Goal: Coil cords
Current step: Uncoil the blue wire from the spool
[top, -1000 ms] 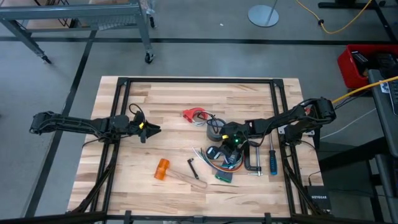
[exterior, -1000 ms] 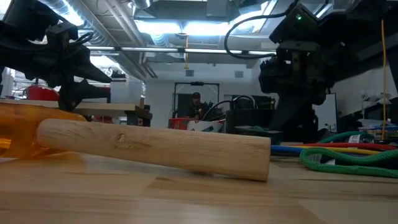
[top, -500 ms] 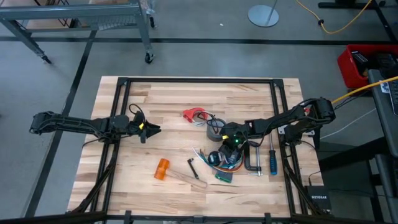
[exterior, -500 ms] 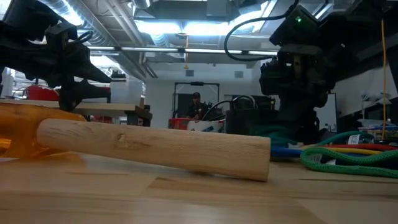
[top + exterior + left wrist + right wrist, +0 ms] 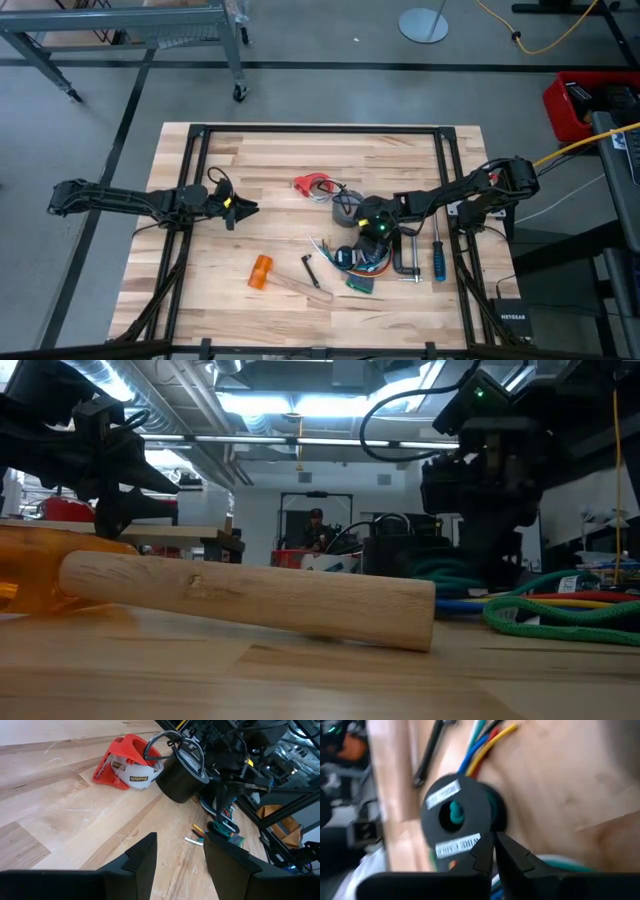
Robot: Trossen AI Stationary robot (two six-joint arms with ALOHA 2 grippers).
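Note:
A thin dark cord (image 5: 172, 740) arches over the red tape dispenser (image 5: 127, 762) and the grey tape roll (image 5: 347, 208) at mid-table. A black round puck (image 5: 457, 812) with green cord (image 5: 495, 802) wound on it lies flat beside loose coloured wires (image 5: 482, 747). My right gripper (image 5: 494, 851) hangs slanting down over the puck (image 5: 347, 256), its fingers shut to a thin slit at the puck's rim. My left gripper (image 5: 180, 852) waits open at the table's left (image 5: 243, 208), pointing toward the dispenser, with nothing between its fingers. My right gripper has its fingertips (image 5: 487, 845) at the puck's rim (image 5: 470, 842), coming from above at a slant. Whether they touch the puck or have a strand of cord between them, I cannot tell.
An orange-headed hammer (image 5: 262, 272) with a wooden handle (image 5: 250, 595) lies near the front. A black hex key (image 5: 311, 270), a metal clamp (image 5: 405, 258) and a blue screwdriver (image 5: 438, 258) surround the wire pile. A green rope (image 5: 560, 610) lies at the right.
My right gripper has swung a little at the wrist while staying over the puck. The puck has shifted slightly toward the table's near edge. The left arm has kept still.

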